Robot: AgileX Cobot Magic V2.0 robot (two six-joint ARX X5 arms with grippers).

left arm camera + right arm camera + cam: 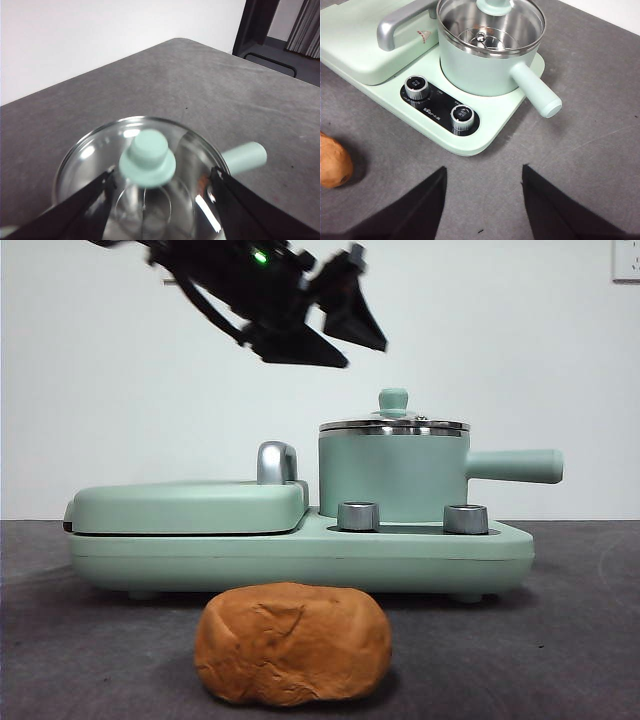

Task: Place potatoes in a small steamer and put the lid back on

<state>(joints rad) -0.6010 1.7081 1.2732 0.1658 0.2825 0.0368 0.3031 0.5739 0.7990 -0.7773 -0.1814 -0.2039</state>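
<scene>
The potato, orange-brown and lumpy, lies on the dark table in front of the appliance; its end shows in the right wrist view. The mint-green steamer stands on the base with its side handle pointing right. The glass lid sits on it, knob up. My left gripper hangs open above and left of the knob; in the left wrist view its jaws flank the knob from above, apart from it. My right gripper is open and empty over the table in front of the steamer.
The steamer sits on a mint-green appliance base with two steel dials. A closed flat grill plate with a chrome handle fills its left half. A white wall stands close behind.
</scene>
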